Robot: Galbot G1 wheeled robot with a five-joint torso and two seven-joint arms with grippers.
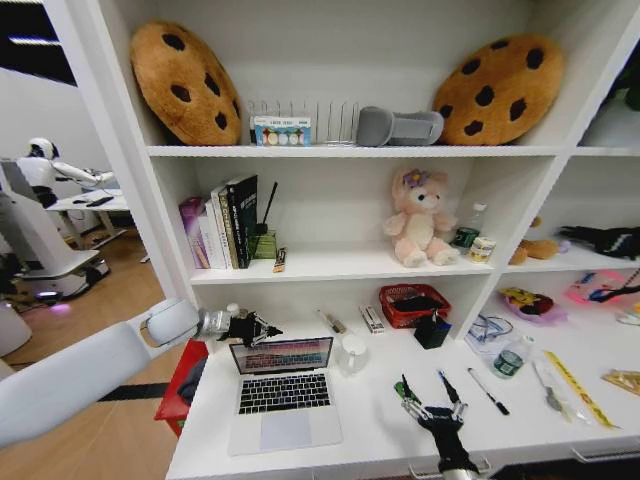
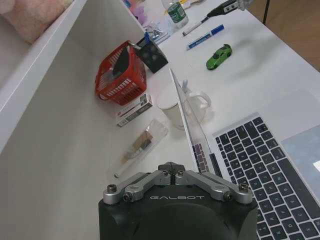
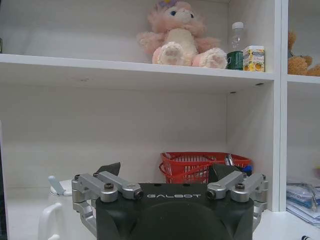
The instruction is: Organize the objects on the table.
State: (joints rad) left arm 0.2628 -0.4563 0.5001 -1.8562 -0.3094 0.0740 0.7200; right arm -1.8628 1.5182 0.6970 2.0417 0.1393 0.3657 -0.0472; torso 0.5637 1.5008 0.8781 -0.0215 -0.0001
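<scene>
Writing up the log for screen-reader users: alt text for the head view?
A white desk holds an open silver laptop, with the left gripper just above its lid. The right gripper sits at the front edge among a green toy car and two pens.

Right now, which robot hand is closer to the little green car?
Right. The right gripper is closer to the green car near the table's front edge; the left gripper is farther off, behind the laptop screen.
</scene>
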